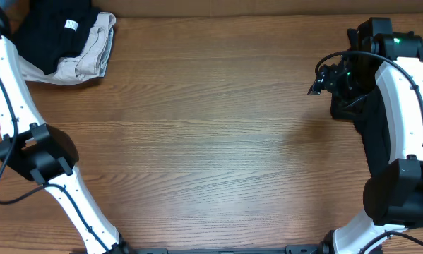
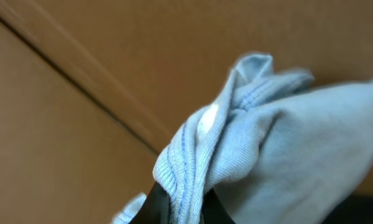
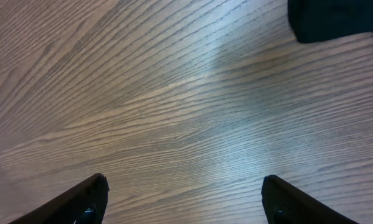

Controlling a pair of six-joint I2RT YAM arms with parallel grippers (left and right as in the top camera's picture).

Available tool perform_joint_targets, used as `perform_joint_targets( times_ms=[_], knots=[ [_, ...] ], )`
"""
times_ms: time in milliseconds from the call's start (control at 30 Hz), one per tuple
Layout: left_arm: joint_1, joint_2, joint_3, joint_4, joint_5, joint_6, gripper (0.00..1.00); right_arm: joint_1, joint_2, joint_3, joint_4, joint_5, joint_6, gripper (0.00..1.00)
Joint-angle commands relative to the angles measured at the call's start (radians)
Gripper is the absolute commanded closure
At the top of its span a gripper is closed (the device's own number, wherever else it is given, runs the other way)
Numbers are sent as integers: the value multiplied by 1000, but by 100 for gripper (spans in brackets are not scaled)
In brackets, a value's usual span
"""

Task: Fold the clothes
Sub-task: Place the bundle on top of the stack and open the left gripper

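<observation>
In the left wrist view, my left gripper (image 2: 185,208) is shut on a bunched ribbed edge of the light-blue T-shirt (image 2: 279,137), which hangs in front of a brown background. The overhead view cuts that gripper and the shirt off at the top-left corner. A black garment (image 1: 49,32) lies on a beige one (image 1: 91,53) at the table's back left. My right gripper (image 1: 323,77) hovers open over bare wood at the right. Its fingertips (image 3: 91,198) stand wide apart with nothing between them. Another black garment (image 1: 375,130) lies under the right arm, its corner (image 3: 335,18) showing in the right wrist view.
The wooden table (image 1: 211,141) spans the overhead view. The left arm (image 1: 34,155) runs along the left edge and the right arm (image 1: 409,141) along the right edge. A brown seamed surface (image 2: 80,81) fills the background behind the held shirt.
</observation>
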Motion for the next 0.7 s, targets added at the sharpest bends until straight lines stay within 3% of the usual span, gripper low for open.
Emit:
perform_joint_targets(
  times_ms=[0, 167, 533, 567, 600, 633, 667],
  knots=[
    [-5, 38, 4, 103, 28, -97, 96, 0, -24, 18, 0, 3, -4, 18],
    [-26, 76, 2, 95, 26, -98, 96, 0, -24, 18, 5, 3, -4, 18],
    [-155, 80, 1, -369, 29, -178, 94, 0, -24, 18, 27, 3, -4, 18],
    [-174, 80, 1, -430, 29, -178, 86, 0, -24, 18, 27, 3, -4, 17],
    [-187, 80, 1, -472, 29, -183, 68, 0, -24, 18, 29, 3, -4, 18],
    [-203, 80, 1, -526, 29, -193, 0, 0, -24, 18, 29, 3, -4, 17],
    [-214, 80, 0, -562, 29, -193, 0, 0, -24, 18, 29, 3, -4, 17]
  ],
)
